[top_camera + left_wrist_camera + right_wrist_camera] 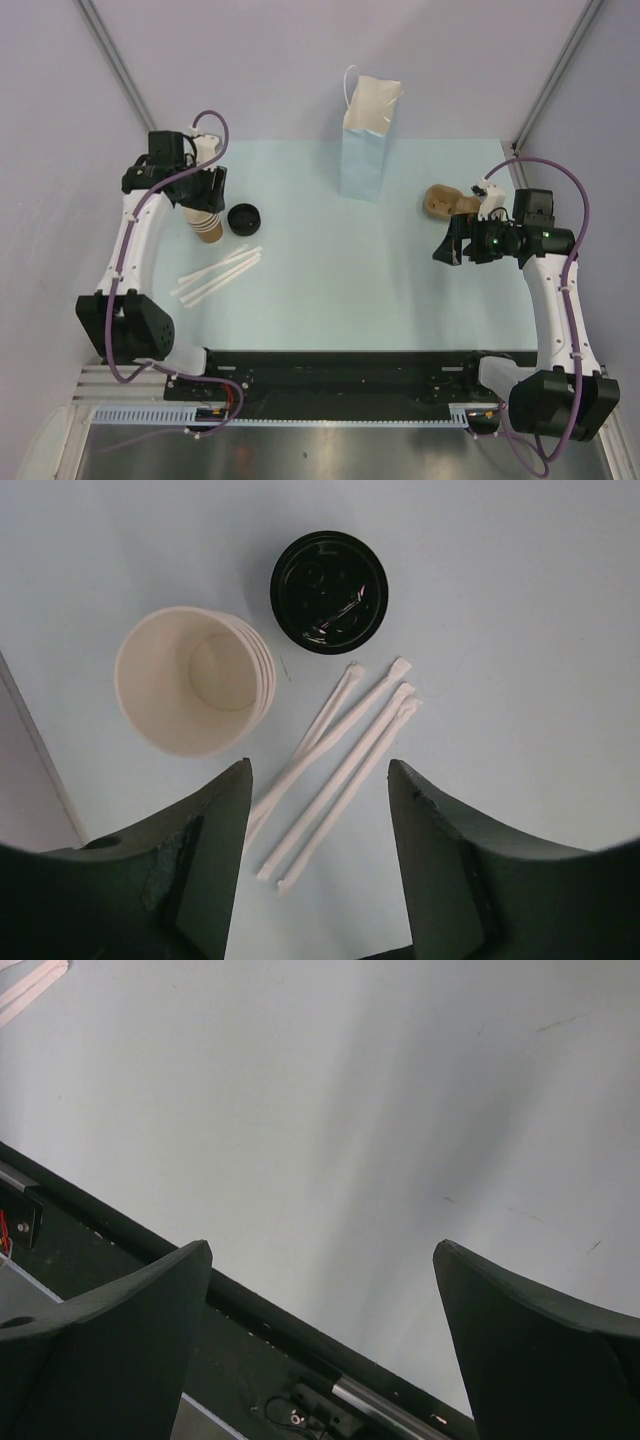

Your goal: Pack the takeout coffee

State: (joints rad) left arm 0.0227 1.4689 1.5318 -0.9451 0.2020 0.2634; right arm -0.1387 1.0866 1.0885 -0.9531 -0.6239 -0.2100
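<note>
- In the top view, a brown pulp cup carrier is found at the far right of the surface. It is to the right of the pale paper bag and just beside the right hand. It seems to lie flat, and it has no lid.
- In the same view, the left hand hangs above the stack of cups. The loose black lid and the straws are near it, well apart from the cup carrier.
- The cup is judged to be light, with a soft paper wall that would be dented by a hard pinch. The plastic lid is probably smooth. The cup is best taken across the wall just under the stiffer rim. It is empty.
- In the left wrist view, the fingers of the left hand stand apart and nothing is held between them. The stack of cups, the loose black lid and the straws are seen below. The cup carrier is not in this view. Raised marks on the lid are seen but cannot be read.
- In the right wrist view, the right hand is spread wide and empty. Only the surface, a dark rail and the ends of some straws are shown.
- No brand, label or writing can be read in any view.
</note>
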